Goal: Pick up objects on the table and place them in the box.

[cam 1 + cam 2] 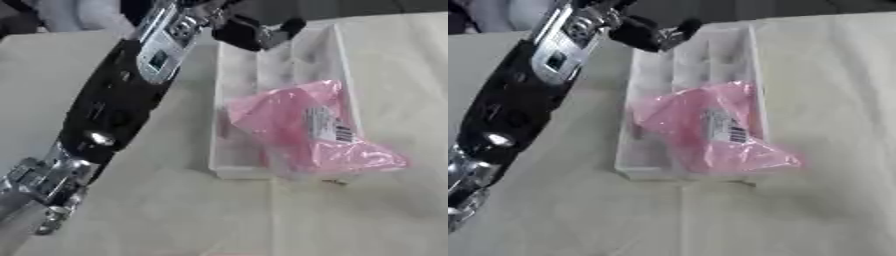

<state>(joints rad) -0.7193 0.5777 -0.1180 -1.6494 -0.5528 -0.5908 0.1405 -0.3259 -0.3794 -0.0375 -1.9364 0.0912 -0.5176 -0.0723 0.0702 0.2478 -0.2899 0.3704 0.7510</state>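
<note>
Nearest the camera, bare table [219, 220]. Beyond it, the pink bag [306, 130] lies in the white box [229, 100], 1 corner hanging over the near right rim; it could slide out. Farther, left hand [254, 30] above the far end, fingers apparently curled, holding nothing visible.

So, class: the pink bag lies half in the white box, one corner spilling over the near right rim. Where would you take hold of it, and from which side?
Pinch the loose corner of the pink bag that hangs over the box rim, coming from the right and above. That corner lies outside the walls with cloth-covered table beside it, so fingers probably fit round it. The left hand hovers at the far end.
</note>
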